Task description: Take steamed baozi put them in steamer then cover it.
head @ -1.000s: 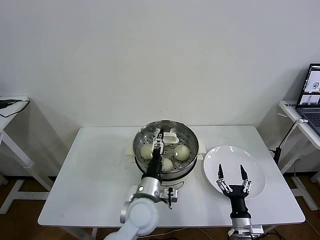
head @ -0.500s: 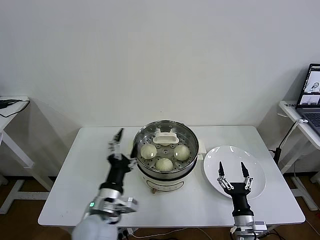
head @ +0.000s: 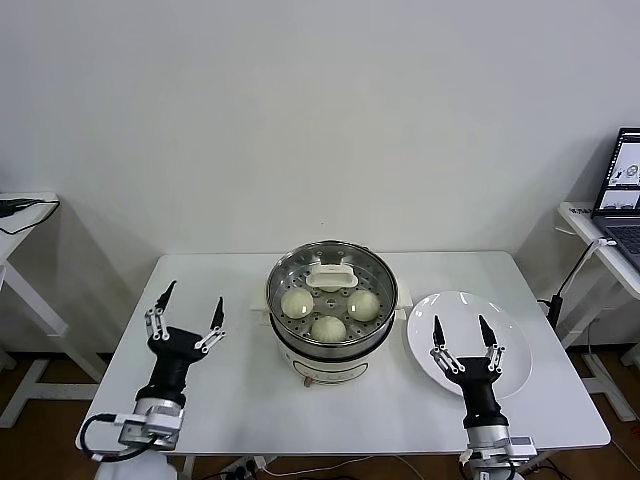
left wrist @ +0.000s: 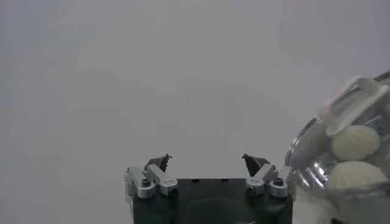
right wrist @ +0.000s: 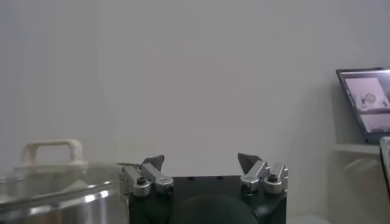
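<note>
The steel steamer (head: 300, 352) stands mid-table on its cream base. The glass cover (head: 330, 277) rests on it, white handle up. Through the glass I see three cream baozi (head: 297, 302), (head: 363, 304), (head: 328, 328). My left gripper (head: 192, 300) is open over the table's left part, well clear of the steamer, fingers pointing level toward the back and nothing between them. In the left wrist view the left gripper (left wrist: 206, 159) is empty, with the cover (left wrist: 356, 103) and baozi (left wrist: 354, 141) off to one side. My right gripper (head: 459, 325) stands open and empty over the white plate; the right wrist view shows the right gripper (right wrist: 201, 158) beside the steamer (right wrist: 61, 207).
An empty white plate (head: 512, 345) lies right of the steamer. A laptop (head: 625, 190) sits on a side table at the far right, and another side table (head: 20, 215) stands at the far left. A white wall is behind the table.
My left arm has drawn back from the cover's handle and swung to the table's left side, gripper open. The cover stays on the steamer. The right gripper barely moved.
</note>
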You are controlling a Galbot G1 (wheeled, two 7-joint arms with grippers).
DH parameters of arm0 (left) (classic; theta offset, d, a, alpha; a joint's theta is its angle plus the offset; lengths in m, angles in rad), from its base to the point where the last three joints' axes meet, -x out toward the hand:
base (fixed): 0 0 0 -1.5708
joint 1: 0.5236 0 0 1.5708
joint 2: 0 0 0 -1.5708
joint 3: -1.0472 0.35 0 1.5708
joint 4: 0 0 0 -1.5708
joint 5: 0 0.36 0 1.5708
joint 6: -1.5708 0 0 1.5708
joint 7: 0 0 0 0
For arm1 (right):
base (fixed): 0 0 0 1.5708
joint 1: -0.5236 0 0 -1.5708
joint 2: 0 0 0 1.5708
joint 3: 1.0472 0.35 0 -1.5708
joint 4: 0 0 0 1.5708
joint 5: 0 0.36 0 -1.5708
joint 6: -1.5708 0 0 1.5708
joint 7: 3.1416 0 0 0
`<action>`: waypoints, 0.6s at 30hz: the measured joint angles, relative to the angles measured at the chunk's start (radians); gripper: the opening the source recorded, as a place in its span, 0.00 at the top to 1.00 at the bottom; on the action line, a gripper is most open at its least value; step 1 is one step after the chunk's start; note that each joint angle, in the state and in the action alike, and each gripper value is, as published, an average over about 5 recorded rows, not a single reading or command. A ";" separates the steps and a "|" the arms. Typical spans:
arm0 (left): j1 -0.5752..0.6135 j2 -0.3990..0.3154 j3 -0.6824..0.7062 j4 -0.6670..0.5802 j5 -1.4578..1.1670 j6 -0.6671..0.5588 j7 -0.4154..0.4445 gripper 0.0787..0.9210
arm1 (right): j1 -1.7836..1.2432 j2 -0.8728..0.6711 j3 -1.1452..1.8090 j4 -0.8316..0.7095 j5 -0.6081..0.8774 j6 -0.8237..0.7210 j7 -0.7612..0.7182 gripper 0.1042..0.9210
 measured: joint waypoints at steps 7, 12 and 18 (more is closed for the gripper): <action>0.034 -0.021 -0.056 0.025 -0.111 -0.068 -0.004 0.12 | -0.016 0.006 0.002 0.034 -0.016 -0.013 0.009 0.12; 0.050 -0.033 -0.072 0.034 -0.155 -0.099 -0.007 0.12 | -0.023 0.006 0.003 0.051 -0.027 -0.021 0.012 0.12; 0.065 -0.040 -0.084 0.041 -0.185 -0.123 -0.009 0.12 | -0.030 0.008 0.004 0.068 -0.037 -0.033 0.015 0.12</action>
